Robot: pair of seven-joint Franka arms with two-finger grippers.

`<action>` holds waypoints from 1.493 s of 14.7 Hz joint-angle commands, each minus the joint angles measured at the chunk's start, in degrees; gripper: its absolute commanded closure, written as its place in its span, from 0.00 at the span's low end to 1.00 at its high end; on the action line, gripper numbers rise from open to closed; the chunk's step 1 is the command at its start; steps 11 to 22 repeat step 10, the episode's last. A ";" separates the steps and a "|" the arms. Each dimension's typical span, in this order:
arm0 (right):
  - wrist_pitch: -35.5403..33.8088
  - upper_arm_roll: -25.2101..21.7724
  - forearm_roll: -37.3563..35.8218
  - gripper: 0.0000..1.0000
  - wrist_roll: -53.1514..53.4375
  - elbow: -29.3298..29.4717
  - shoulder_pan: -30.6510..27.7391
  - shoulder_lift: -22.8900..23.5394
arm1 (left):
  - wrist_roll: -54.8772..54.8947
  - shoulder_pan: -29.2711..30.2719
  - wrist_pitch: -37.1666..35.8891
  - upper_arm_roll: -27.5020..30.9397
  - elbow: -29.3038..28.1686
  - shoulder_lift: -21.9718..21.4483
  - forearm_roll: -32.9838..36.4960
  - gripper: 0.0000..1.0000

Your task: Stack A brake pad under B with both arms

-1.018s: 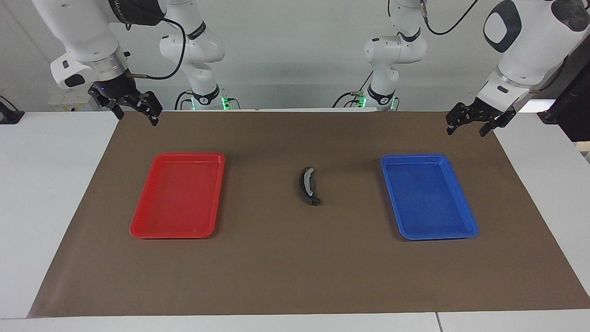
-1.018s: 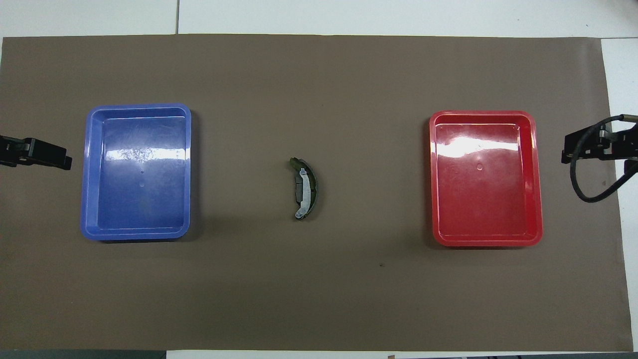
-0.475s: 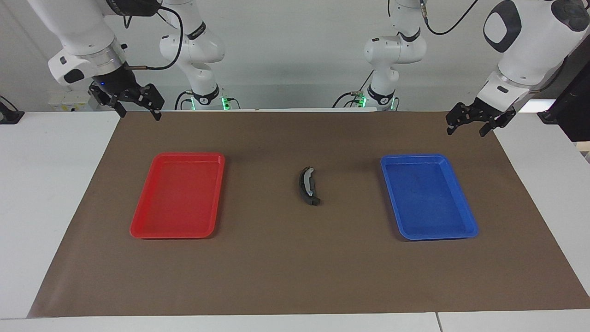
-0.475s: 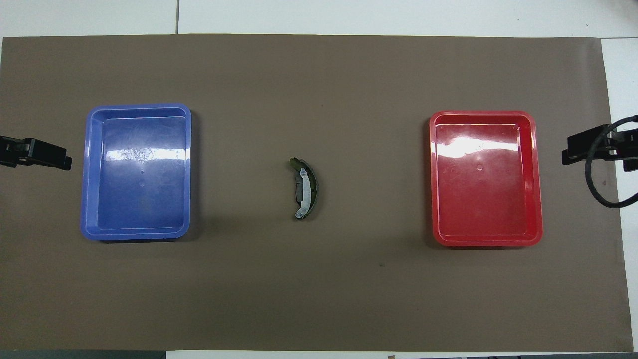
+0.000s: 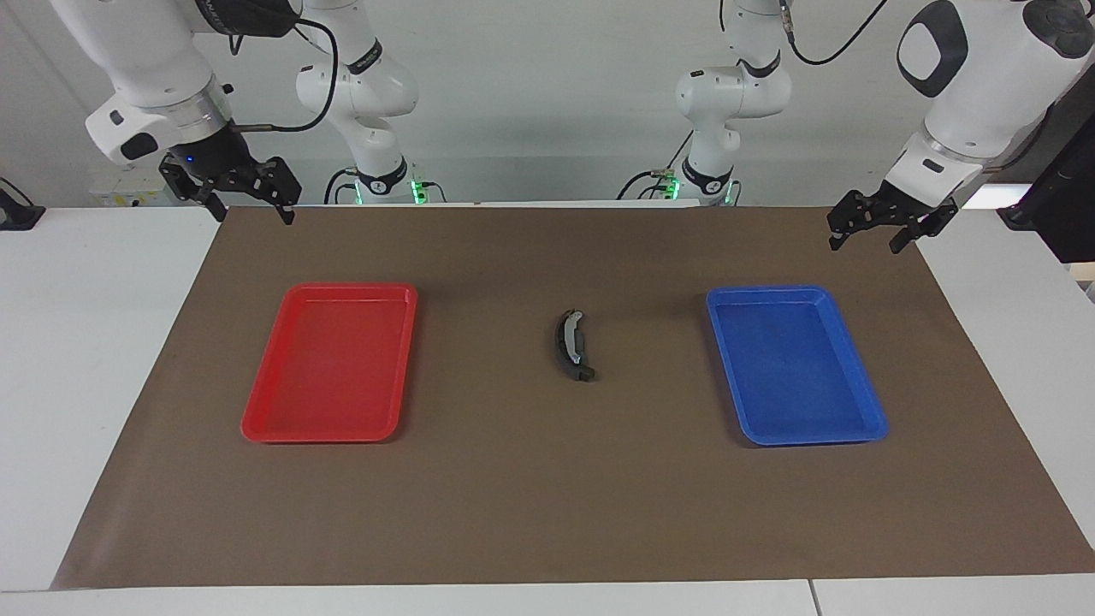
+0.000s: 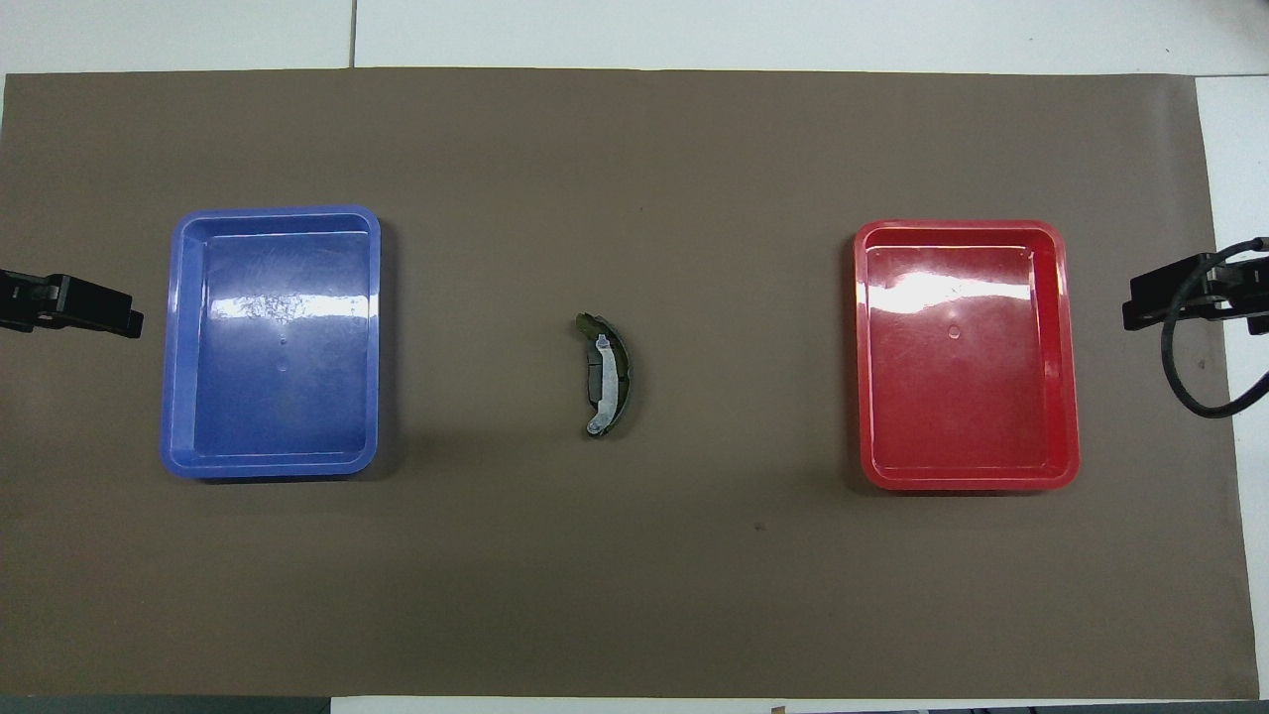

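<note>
Bright, even light from above; white glare streaks cross the blue tray (image 6: 273,307) and red tray (image 6: 967,293). Shadows soft and short. Both views sharp.

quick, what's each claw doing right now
Left claw: open, holding nothing, up over the mat's edge near the blue tray.
Right claw: open, holding nothing, up over the mat's edge near the red tray.

The crescent B (image 5: 571,346) lies mid-tabletop on the brown mat (image 5: 547,513) with the short A brake pad (image 5: 581,340) against it — between a red tray (image 5: 257,419) and a blue tray (image 5: 868,402). Both hands hang spread and empty over the middles of the mat's short edges — the left hand (image 5: 866,233) at the blue tray's end, the right hand (image 5: 251,205) at the red's.
</note>
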 commanded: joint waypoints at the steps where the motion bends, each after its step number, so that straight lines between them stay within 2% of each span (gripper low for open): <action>1: -0.59 1.29 -0.02 0.01 1.78 0.22 -0.57 0.13 | -0.70 0.24 0.63 -0.18 -0.95 -1.25 1.10 0.01; 22: -0.59 1.30 0.24 0.01 0.63 -0.13 -0.57 0.04 | -0.70 0.24 0.63 -0.18 -0.95 -1.25 1.10 0.01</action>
